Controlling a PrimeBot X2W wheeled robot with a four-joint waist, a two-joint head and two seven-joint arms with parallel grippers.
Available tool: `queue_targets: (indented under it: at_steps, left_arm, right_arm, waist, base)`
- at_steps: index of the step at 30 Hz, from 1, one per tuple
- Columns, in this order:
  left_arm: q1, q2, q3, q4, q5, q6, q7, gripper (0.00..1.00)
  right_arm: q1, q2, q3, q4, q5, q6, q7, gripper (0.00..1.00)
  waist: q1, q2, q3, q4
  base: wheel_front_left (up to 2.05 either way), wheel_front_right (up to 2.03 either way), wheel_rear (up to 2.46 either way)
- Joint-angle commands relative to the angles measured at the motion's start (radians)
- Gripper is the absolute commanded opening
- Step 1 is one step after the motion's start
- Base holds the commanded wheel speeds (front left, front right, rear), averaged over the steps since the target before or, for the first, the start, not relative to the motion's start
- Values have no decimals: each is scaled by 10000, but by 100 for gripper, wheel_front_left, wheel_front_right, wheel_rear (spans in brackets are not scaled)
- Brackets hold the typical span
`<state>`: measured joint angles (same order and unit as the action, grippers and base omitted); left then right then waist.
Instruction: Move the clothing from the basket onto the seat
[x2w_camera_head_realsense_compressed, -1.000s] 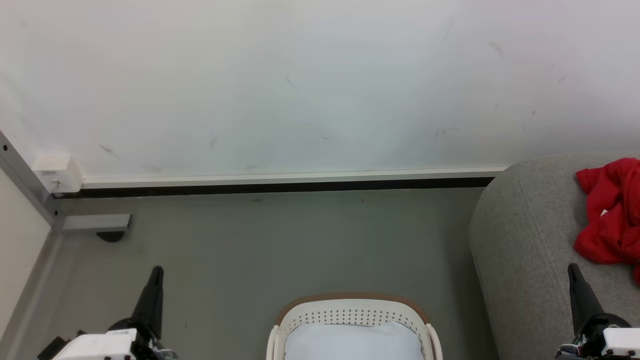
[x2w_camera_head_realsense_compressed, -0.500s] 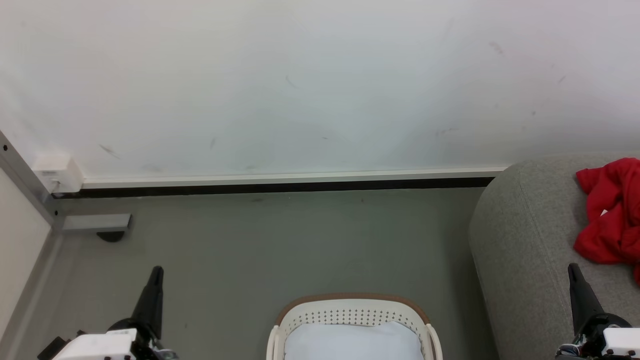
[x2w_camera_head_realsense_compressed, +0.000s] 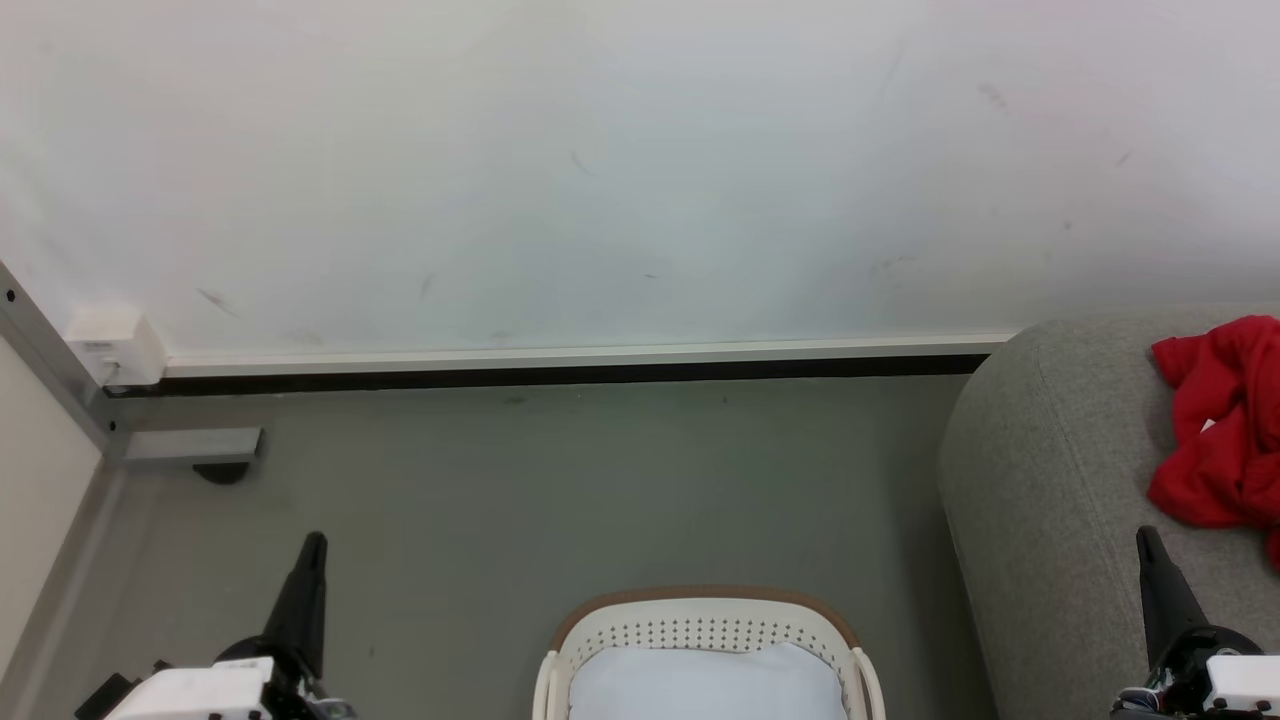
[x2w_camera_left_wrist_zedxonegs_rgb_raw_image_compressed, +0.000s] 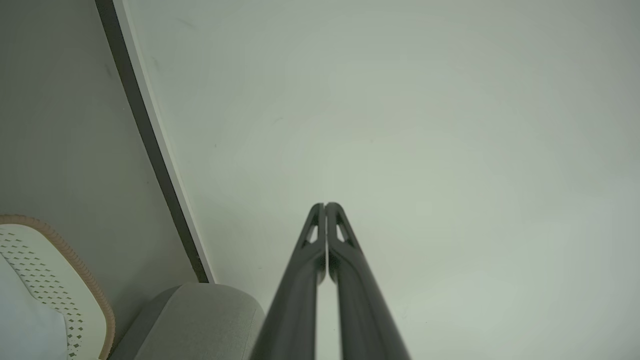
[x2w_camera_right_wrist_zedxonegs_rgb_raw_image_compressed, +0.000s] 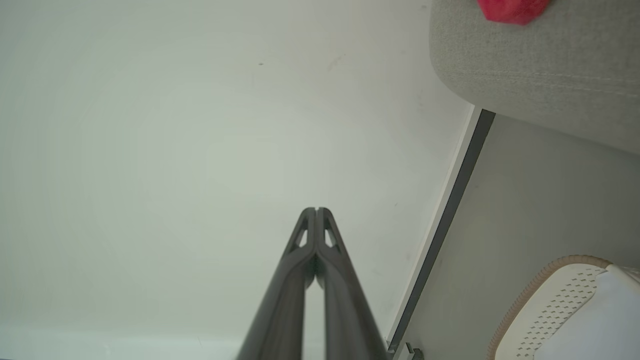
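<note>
The seat (x2w_camera_head_realsense_compressed: 1060, 480) at right already bears the load; the basket (x2w_camera_head_realsense_compressed: 705, 610) shows just a pale cloth (x2w_camera_head_realsense_compressed: 705, 680) in its visible part, so the task looks done, or nearly. The red clothing (x2w_camera_head_realsense_compressed: 1225, 430) lies on the seat beyond the right claw (x2w_camera_head_realsense_compressed: 1145, 537), apart from it. That claw and the left claw (x2w_camera_head_realsense_compressed: 314, 541) are clenched, empty.

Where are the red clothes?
In the head view the clothes lie crumpled on the sofa at the far right, just beyond the right gripper.
</note>
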<state>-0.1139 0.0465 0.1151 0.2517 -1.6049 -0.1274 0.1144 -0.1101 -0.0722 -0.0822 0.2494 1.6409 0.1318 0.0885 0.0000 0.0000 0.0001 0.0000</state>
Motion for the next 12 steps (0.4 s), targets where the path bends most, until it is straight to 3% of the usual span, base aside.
queue_targets:
  at_steps: [1, 12]
  left_arm:
    - [-70, 70, 22, 11, -122, -61, 51, 0]
    - [-70, 70, 22, 11, -122, -62, 50, 0]
  right_arm:
    - [-70, -27, -38, 13, -26, -21, 41, 0]
    - [-70, -15, -53, 15, -33, -21, 48, 0]
  waist:
    - [0, 0, 0, 0]
    - [0, 0, 0, 0]
  base:
    - [0, 0, 0]
    - [0, 0, 0]
